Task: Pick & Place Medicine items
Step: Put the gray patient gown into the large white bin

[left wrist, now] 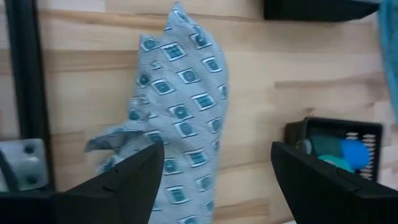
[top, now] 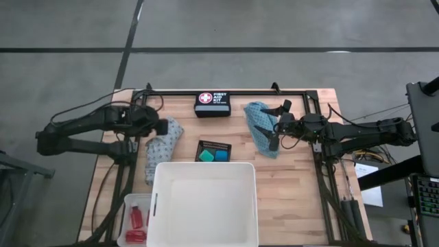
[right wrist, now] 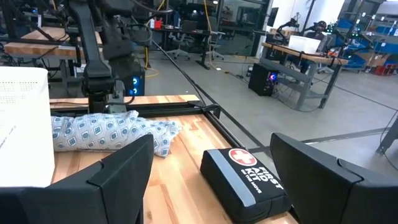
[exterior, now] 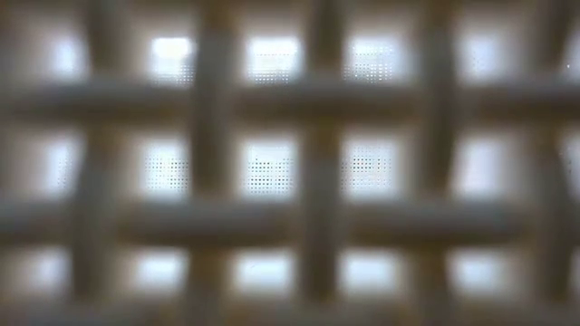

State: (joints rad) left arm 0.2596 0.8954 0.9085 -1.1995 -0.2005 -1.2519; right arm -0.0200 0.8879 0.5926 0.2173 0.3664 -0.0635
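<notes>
The grey patterned cloth (top: 161,149) lies crumpled on the wood near the table's left side. My left gripper (top: 163,127) is open at its far end, and in the left wrist view the cloth (left wrist: 183,93) shows between and beyond the fingers of this gripper (left wrist: 217,149). The teal cloth (top: 258,123) lies bunched right of centre, with my open right gripper (top: 278,125) over its right edge. The right wrist view looks level past that gripper (right wrist: 211,142) and does not show the teal cloth. Blue and green tubs (top: 212,157) sit in the black mesh tray (top: 214,145). Red bottles (top: 137,219) lie in a clear tray at the near left.
A big white tub (top: 204,171) fills the near middle of the table. A black first aid kit (top: 211,104) lies at the far edge. A black frame rail (top: 226,91) runs around the table. The low view is blocked by blurred mesh.
</notes>
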